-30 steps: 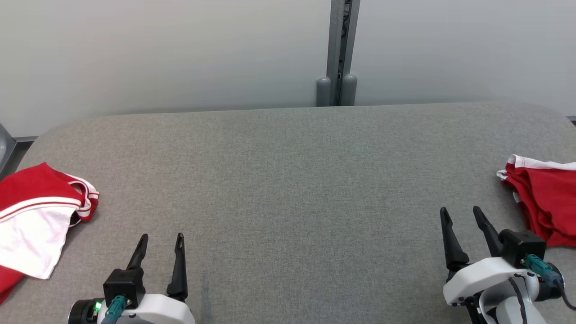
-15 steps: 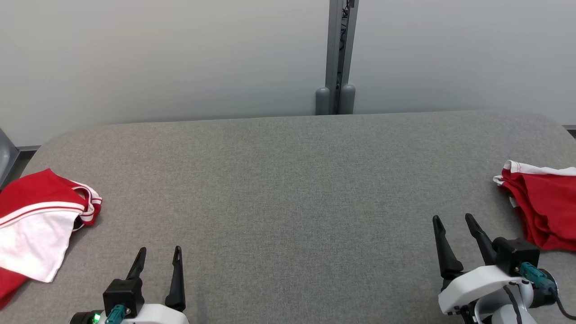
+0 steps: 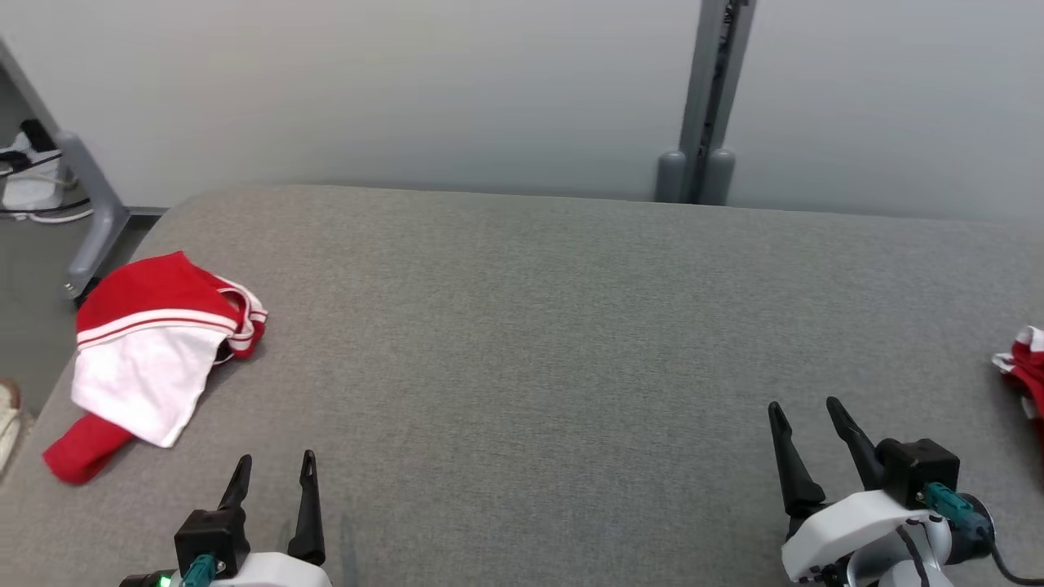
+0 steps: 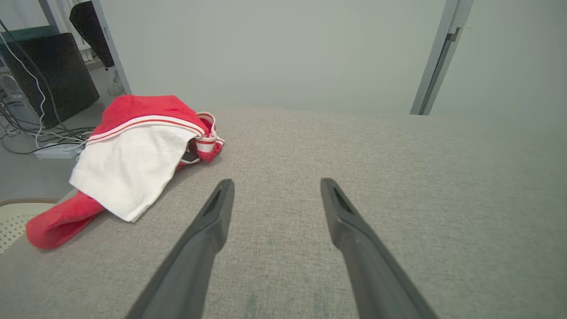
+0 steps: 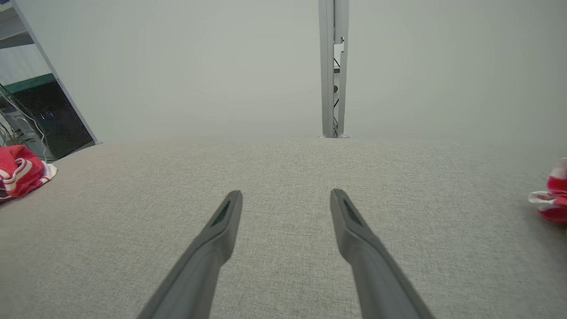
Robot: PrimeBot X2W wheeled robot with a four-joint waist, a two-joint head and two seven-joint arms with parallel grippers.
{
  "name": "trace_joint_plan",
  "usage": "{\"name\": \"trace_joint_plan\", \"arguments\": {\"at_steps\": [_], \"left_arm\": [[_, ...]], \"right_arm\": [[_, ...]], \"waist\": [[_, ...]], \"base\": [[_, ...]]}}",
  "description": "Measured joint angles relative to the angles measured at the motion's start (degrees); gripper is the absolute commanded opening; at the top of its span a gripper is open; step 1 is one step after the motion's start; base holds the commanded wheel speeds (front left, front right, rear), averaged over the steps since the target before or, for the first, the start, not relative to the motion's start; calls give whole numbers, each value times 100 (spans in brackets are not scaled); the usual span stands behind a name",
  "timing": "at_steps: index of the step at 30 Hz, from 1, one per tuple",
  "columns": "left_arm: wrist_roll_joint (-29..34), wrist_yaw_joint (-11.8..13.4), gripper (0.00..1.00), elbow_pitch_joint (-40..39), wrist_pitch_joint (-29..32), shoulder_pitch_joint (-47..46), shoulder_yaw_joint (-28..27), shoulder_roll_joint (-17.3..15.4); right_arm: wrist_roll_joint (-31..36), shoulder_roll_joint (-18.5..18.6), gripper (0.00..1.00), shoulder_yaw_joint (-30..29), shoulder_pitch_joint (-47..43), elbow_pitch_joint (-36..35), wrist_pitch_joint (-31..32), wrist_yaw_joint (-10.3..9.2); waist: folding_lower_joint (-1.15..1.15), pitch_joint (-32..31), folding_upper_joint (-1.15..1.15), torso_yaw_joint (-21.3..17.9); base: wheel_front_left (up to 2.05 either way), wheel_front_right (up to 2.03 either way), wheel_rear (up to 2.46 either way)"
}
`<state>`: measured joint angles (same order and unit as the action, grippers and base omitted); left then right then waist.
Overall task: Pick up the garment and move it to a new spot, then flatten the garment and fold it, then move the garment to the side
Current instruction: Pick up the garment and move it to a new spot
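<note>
Plainly, the left hand was held with its two dark fingers spread apart and nothing was gripped between them; it was seen low at the near edge of the grey fabric tabletop. The right hand was likewise held with its fingers parted and empty, at the lower right of the head view. Bare tabletop was seen ahead of both hands in the wrist views.

Ahead and to the left of the left hand, and well apart from it, the garment was found lying crumpled near the tabletop's left edge, red with white stripes and a white panel folded over its middle. A second red-and-white piece of cloth was cut off by the right edge of the head view, apart from the right hand. Behind the tabletop a pale wall was seen, divided by a grey post.
</note>
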<state>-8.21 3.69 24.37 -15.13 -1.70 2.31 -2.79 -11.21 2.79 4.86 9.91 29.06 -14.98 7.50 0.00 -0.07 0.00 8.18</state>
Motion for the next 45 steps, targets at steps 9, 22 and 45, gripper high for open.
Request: {"name": "trace_joint_plan", "arguments": {"at_steps": [9, 22, 45], "left_arm": [[-2, 51, 100, 22, 0, 23, -275, -1], [-203, -56, 100, 68, 0, 129, -823, -8], [-390, -693, 100, 2537, 22, -3336, -1394, -757]], "right_arm": [[-49, -1, 100, 347, 11, 41, -1, 0], [-100, -7, 100, 765, 202, 107, -1, 0], [417, 334, 100, 1154, 1112, -466, -1, 0]], "waist": [[0, 61, 0, 972], [0, 274, 0, 1714], [0, 1982, 0, 639]], "base": [[0, 0, 0], [0, 0, 0], [0, 0, 0]]}}
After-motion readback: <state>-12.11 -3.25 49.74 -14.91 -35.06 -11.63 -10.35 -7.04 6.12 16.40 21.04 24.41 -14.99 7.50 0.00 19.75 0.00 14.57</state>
